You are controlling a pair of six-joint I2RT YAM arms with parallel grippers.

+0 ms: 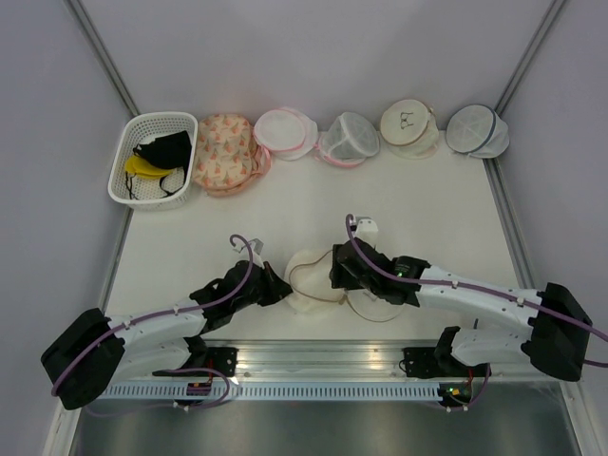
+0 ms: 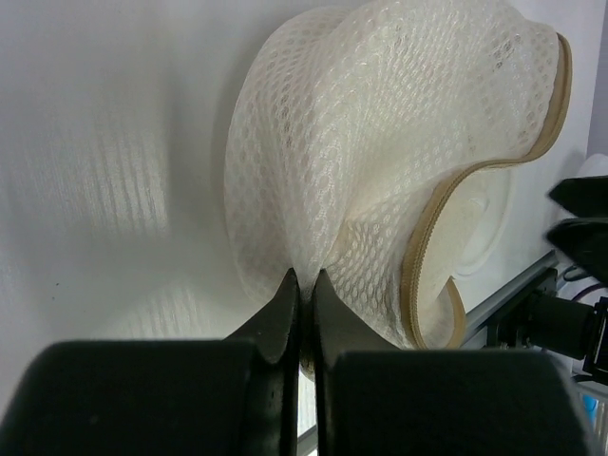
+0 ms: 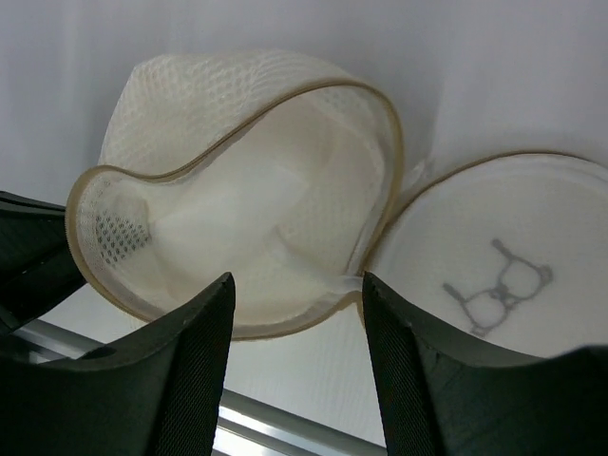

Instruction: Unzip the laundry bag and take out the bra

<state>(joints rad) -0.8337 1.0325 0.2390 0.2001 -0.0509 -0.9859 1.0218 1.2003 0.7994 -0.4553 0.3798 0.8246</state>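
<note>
left fingers (image 2: pixel 277 318) clenched on the unzipped cream-white mesh laundry bag (image 2: pixel 380 142) at table (image 1: pixel 285 204) front; right fingers (image 3: pixel 185 366) spread at its mouth. we'd reach deep, pinch only the white padded bra (image 3: pixel 249 204) inside.

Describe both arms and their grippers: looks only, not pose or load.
Both the left arm and right arm have white links with bulky black joint housings, and a lavender cable runs along each. The left gripper and right gripper have matte black fingers; the right pair shows a fine grid texture.
</note>
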